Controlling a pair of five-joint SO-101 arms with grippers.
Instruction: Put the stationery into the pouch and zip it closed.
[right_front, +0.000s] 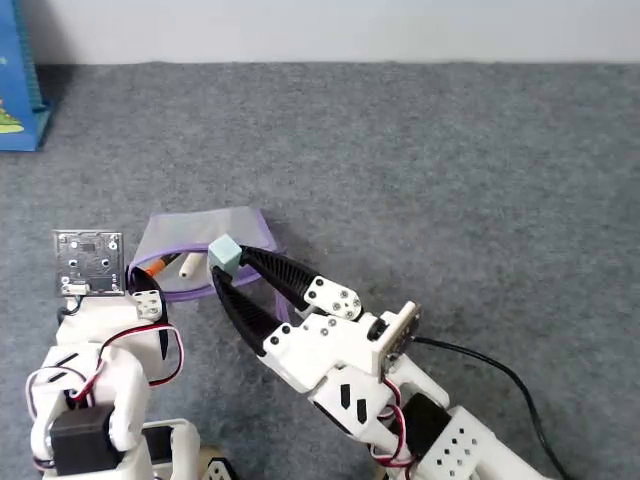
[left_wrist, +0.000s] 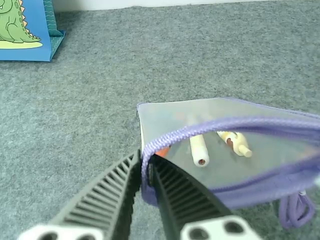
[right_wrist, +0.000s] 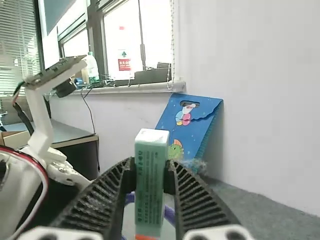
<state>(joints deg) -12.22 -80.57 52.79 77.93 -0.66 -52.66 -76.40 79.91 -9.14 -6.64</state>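
A translucent purple pouch (right_front: 205, 245) lies open on the grey carpet, with a white stick (left_wrist: 197, 147), a yellowish item (left_wrist: 235, 142) and an orange item (right_front: 155, 267) inside. My left gripper (left_wrist: 146, 170) is shut on the pouch's zipper edge (left_wrist: 150, 150) at its left corner. My right gripper (right_front: 222, 268) is shut on a mint-green eraser (right_front: 224, 254), held just over the pouch's open mouth. In the right wrist view the eraser (right_wrist: 150, 185) stands upright between the black fingers (right_wrist: 197, 200).
A blue dinosaur gift bag (right_front: 15, 80) stands at the far left against the wall; it is also in the left wrist view (left_wrist: 25, 30). The right arm's black cable (right_front: 500, 380) trails across the carpet. Open carpet stretches to the right and back.
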